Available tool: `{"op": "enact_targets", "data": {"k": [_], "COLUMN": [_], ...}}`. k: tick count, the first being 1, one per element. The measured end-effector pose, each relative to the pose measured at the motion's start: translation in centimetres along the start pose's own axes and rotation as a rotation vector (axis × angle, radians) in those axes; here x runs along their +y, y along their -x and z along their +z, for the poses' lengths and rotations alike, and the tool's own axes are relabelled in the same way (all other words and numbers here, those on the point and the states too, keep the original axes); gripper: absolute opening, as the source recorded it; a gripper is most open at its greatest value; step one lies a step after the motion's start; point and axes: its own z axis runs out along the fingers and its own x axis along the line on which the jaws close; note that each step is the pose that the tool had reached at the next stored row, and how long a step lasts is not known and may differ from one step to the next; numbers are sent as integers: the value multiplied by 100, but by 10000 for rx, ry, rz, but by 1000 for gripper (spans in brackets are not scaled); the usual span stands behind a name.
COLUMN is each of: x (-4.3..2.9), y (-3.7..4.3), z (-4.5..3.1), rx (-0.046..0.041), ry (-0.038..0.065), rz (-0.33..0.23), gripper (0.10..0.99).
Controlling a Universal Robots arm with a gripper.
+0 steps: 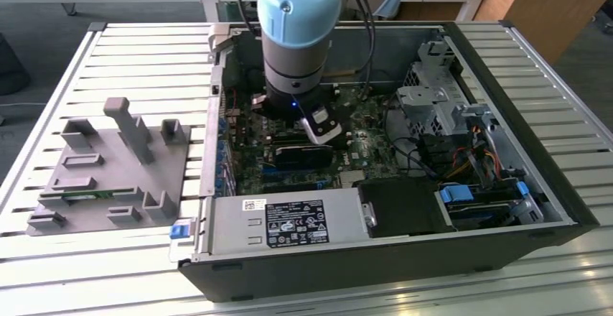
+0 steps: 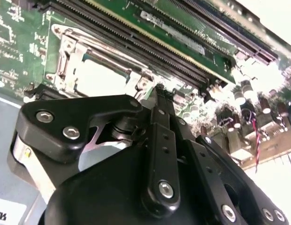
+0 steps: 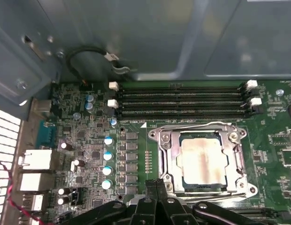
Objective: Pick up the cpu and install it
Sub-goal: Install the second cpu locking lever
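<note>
The cpu (image 3: pixel 202 159) is a flat square chip with a pale silvery top. It lies inside the metal socket frame (image 3: pixel 162 154) on the green motherboard, and it shows as a bright square cpu (image 2: pixel 101 77) in the second wrist view. My gripper (image 3: pixel 157 183) hovers just beside the socket's edge, its two black fingers pressed together with nothing between them. In the exterior view the gripper (image 1: pixel 321 133) reaches down into the open computer case (image 1: pixel 536 208), over the middle of the board.
Black memory slots (image 3: pixel 180 98) run along the far side of the socket. A grey fixture tray (image 1: pixel 105 165) holding a green memory stick (image 1: pixel 91 196) lies at the exterior view's left. The power supply (image 1: pixel 287 222) and drive cage (image 1: pixel 436 100) crowd the case.
</note>
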Motion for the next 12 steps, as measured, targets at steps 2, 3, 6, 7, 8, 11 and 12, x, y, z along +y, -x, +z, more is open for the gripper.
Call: {"op": "enact_targets", "data": {"k": [2, 3, 6, 7, 8, 11, 12], "x": [13, 17, 33, 41, 49, 71, 78], "y": [0, -1, -4, -4, -5, -5, -5], "z": [-35, -46, -91, -114, -132, -189, -206], "rx": [0, 0, 1, 0, -1, 0, 0], "ry": [0, 1, 1, 1, 1, 0, 0], "rz": [0, 0, -2, -2, -1, -1, -1], "gripper": [110, 110, 110, 110, 110, 110, 110]}}
